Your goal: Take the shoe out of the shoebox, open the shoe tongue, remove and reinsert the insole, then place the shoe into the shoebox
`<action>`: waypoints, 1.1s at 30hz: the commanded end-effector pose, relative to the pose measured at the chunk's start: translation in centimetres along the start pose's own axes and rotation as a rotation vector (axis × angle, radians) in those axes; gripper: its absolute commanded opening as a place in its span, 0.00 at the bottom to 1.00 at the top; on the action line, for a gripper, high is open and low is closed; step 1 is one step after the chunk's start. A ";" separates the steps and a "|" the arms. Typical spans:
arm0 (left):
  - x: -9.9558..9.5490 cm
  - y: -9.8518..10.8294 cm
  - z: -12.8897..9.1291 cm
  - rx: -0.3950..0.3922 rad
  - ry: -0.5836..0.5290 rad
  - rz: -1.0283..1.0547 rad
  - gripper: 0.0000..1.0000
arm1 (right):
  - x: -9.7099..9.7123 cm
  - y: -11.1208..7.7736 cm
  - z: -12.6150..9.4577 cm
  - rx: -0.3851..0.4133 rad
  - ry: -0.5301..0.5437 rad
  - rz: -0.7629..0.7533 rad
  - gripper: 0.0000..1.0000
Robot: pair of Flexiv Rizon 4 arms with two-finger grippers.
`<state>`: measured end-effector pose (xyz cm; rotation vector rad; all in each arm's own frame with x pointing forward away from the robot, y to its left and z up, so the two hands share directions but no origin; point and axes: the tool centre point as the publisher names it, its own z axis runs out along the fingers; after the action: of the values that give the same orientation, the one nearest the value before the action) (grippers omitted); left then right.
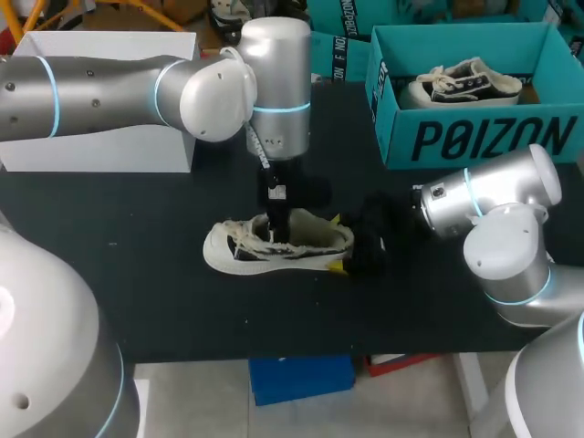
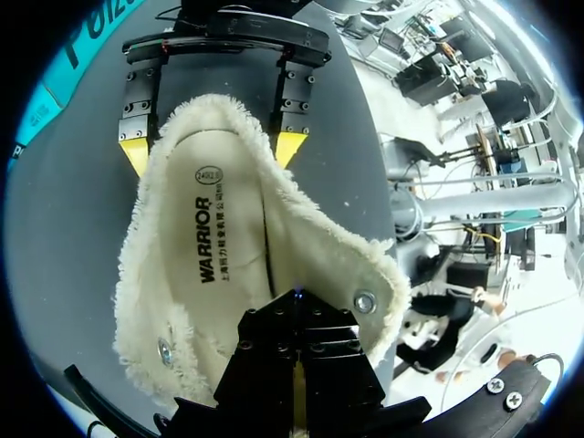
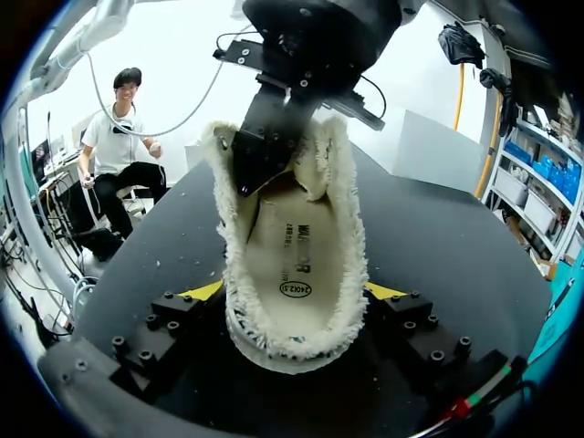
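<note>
Shoe (image 1: pixel 278 246) stands on its sole on the table (image 1: pixel 137 274), well apart from the shoebox (image 1: pixel 474 141), which holds 1 other shoe (image 1: pixel 461 82). Right gripper (image 1: pixel 339 243) is spread wide across the heel, both yellow tips against the fleece collar, 1 to each side: a bracing hold. Left gripper (image 1: pixel 276 233) is down inside the opening beside the raised tongue (image 3: pixel 315 160); whether it grips anything cannot be told. Insole (image 2: pixel 219 265) lies flat in the shoe. Judged step: insole work, tongue already open. Next move calls for a pinch on the insole's edge, with the heel held firm.
</note>
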<state>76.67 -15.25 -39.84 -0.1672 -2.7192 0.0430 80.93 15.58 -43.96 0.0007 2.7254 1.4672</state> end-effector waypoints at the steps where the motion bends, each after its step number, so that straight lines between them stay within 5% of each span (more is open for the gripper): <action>1: 0.0 0.2 1.2 0.013 -0.006 -0.003 0.00 | 0.0 -0.3 0.3 0.002 -0.001 0.002 0.00; 12: -0.7 0.1 2.3 0.029 -0.073 -0.062 0.00 | 0.0 -0.3 0.3 0.002 -0.001 0.002 0.00; 33: -1.8 -0.4 4.7 0.062 -0.011 -0.061 0.00 | 0.0 -0.3 0.3 0.002 -0.001 0.002 0.00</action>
<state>76.97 -15.48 -42.05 -0.0623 -2.7384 0.1131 80.89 15.58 -43.99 -0.0001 2.7260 1.4668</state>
